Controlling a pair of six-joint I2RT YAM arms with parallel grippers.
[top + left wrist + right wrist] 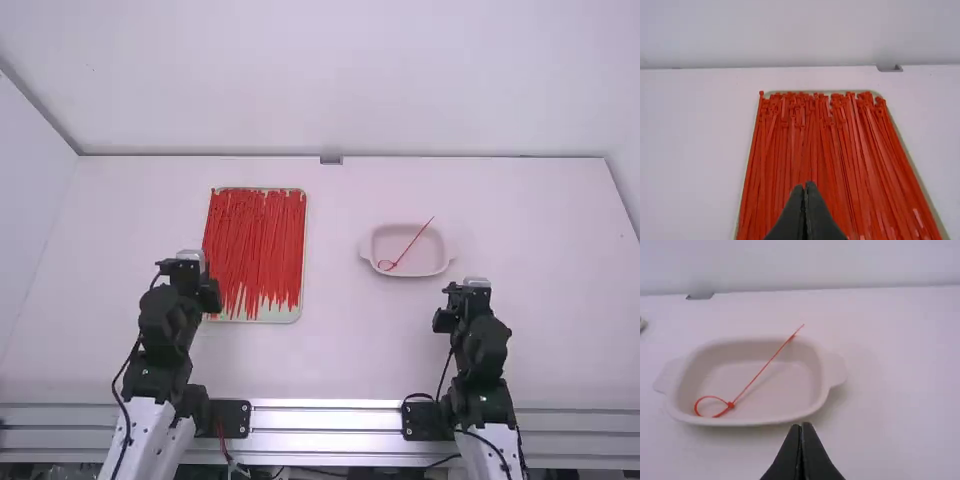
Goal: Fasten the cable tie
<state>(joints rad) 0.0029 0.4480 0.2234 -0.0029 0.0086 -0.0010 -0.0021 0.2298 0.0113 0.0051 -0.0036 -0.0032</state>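
"On the worktop (340, 345), where do we stand?"

"Our left gripper (804, 187) hangs over the near end of the tray (906, 150), fingers pressed together and holding nothing. Our right gripper (801, 426) sits just short of the dish (832, 371), likewise closed and empty."

"And the counts?"

"We see 2 grippers, 1 tray, 1 dish, and 1 looped tie (757, 375) lying in the dish with its tail over the far rim. The loose ties (830, 150) on the tray are too many and too tightly packed to count."

"So we judge the next job is lifting 1 loose tie?"

"Yes. We should open the left fingers only narrowly and come down at the pile's edge, where 1 strand can be taken alone. We should also pinch it near the head, so the right gripper has the free tail to feed through."
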